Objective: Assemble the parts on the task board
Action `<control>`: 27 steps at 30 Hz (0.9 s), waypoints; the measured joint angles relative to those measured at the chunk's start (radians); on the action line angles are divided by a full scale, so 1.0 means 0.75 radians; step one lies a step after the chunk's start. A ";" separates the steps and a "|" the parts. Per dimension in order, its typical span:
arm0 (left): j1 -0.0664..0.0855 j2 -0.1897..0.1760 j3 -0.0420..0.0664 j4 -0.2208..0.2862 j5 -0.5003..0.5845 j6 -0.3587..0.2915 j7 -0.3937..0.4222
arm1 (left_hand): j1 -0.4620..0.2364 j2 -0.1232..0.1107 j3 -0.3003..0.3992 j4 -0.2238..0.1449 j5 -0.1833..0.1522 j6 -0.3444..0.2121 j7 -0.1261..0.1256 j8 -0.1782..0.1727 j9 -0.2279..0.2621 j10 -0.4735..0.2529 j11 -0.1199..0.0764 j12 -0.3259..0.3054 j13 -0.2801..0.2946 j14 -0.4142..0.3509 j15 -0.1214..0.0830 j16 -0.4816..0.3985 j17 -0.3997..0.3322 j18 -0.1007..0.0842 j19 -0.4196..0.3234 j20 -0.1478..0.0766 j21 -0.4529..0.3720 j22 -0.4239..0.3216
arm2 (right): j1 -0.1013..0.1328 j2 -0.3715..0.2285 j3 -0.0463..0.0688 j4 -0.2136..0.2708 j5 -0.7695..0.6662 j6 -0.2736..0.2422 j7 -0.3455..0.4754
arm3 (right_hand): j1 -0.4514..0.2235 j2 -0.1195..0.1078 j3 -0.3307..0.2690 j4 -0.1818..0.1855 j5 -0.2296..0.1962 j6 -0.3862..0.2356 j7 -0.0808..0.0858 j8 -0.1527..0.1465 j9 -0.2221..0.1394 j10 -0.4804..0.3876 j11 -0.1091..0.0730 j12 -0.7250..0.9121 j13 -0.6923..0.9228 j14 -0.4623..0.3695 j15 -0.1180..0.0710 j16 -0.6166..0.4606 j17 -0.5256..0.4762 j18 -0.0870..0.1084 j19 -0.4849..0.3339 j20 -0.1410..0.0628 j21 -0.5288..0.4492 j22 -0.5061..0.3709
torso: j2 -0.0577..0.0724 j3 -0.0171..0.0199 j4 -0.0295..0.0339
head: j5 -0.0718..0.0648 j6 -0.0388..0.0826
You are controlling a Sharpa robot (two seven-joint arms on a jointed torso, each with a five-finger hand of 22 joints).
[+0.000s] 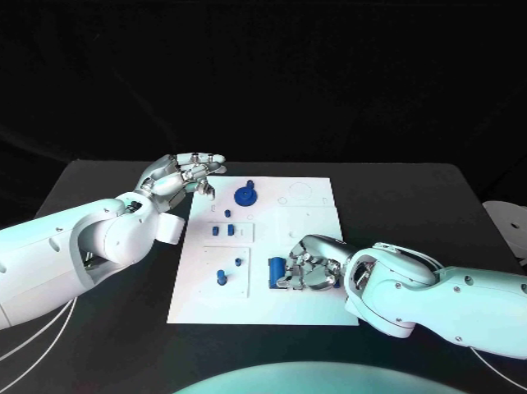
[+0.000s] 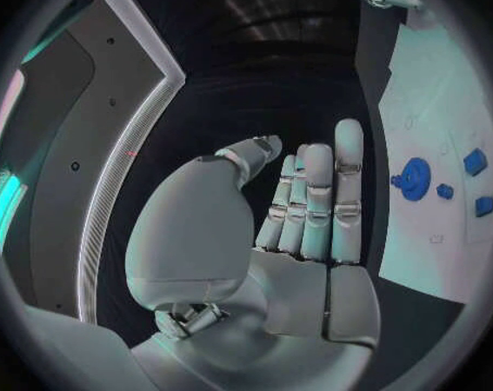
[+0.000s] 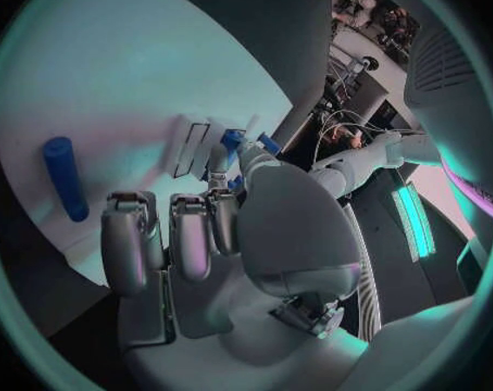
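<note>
Task board (image 1: 305, 300) lies flat mid-bench, its blue parts (image 1: 228, 230) spread along its left half — some seemingly seated, others loose. The right hand (image 1: 305, 271) hovers over the board, fingers curled beside a blue cylinder (image 1: 274, 272), apparently working to grasp it; whether it truly holds the piece cannot be told. The left hand (image 1: 183, 174) hovers empty at the board's far-left corner, fingers apart — likely kept clear of the work.
</note>
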State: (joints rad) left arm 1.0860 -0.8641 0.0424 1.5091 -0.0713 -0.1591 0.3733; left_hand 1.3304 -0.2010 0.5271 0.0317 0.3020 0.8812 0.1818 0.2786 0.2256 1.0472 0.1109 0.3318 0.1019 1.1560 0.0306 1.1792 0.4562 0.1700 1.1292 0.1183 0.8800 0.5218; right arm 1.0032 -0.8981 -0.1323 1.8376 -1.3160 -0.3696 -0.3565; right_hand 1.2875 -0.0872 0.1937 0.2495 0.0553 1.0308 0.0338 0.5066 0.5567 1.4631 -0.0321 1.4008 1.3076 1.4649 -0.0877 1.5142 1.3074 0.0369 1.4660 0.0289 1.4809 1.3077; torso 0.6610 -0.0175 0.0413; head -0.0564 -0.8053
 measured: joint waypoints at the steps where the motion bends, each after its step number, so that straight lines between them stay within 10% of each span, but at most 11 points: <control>1: 0.000 0.000 0.000 0.000 0.000 0.000 0.000 | 0.000 0.000 0.000 0.000 0.000 0.000 0.000 0.000 0.000 0.000 0.000 0.000 0.000 0.000 0.000 0.000 0.000 0.000 0.000 0.000 0.000 0.000 | 0.000 0.002 0.000 -0.003 -0.002 -0.001 0.000 | 0.000 0.000 0.002 -0.002 -0.002 0.000 0.000 0.000 0.000 0.000 0.000 0.004 0.000 0.000 0.000 0.000 0.000 0.000 0.000 0.000 0.000 0.000 | 0.000 0.0000 0.0000 | 0.001 0.000; 16: 0.000 -0.003 0.000 0.000 -0.002 0.000 -0.001 | 0.007 0.007 0.000 0.000 0.000 0.000 0.000 0.000 -0.002 -0.005 0.005 0.006 0.000 0.000 0.000 0.000 -0.002 0.000 0.000 0.000 0.000 -0.001 | -0.001 -0.028 -0.001 0.013 -0.024 -0.023 0.011 | 0.019 0.019 0.004 -0.004 0.011 0.000 0.000 0.000 -0.003 0.000 0.000 -0.005 0.000 0.000 0.000 0.000 0.000 0.000 0.000 -0.010 -0.003 0.000 | 0.000 0.0018 -0.0023 | 0.007 0.002; 27: 0.000 -0.004 0.000 0.000 -0.003 0.001 -0.003 | 0.007 0.007 0.000 0.000 0.000 0.000 0.000 0.000 -0.002 -0.005 0.005 0.006 0.000 0.000 0.000 0.000 -0.002 0.000 0.000 0.000 0.000 -0.001 | 0.009 -0.092 0.000 0.054 0.012 -0.046 0.053 | -0.014 -0.028 -0.017 0.017 0.012 -0.025 0.024 -0.021 -0.014 0.005 0.005 -0.070 0.000 0.000 0.000 -0.010 0.000 0.000 0.000 -0.010 -0.059 0.000 | -0.001 0.0010 -0.0027 | 0.000 0.002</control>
State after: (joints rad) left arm 1.0860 -0.8669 0.0424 1.5091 -0.0738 -0.1585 0.3708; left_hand 1.3355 -0.1959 0.5271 0.0317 0.3021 0.8812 0.1818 0.2786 0.2243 1.0436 0.1145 0.3366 0.1017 1.1560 0.0306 1.1792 0.4550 0.1701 1.1292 0.1183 0.8800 0.5210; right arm 1.0102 -0.9668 -0.1320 1.8783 -1.3069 -0.4038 -0.3164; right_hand 1.2768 -0.1085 0.1809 0.2623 0.0641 1.0122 0.0518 0.4912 0.5465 1.4668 -0.0284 1.3480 1.3079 1.4648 -0.0877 1.5064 1.3073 0.0370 1.4660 0.0216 1.4365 1.3074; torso 0.6604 -0.0168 0.0393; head -0.0562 -0.8035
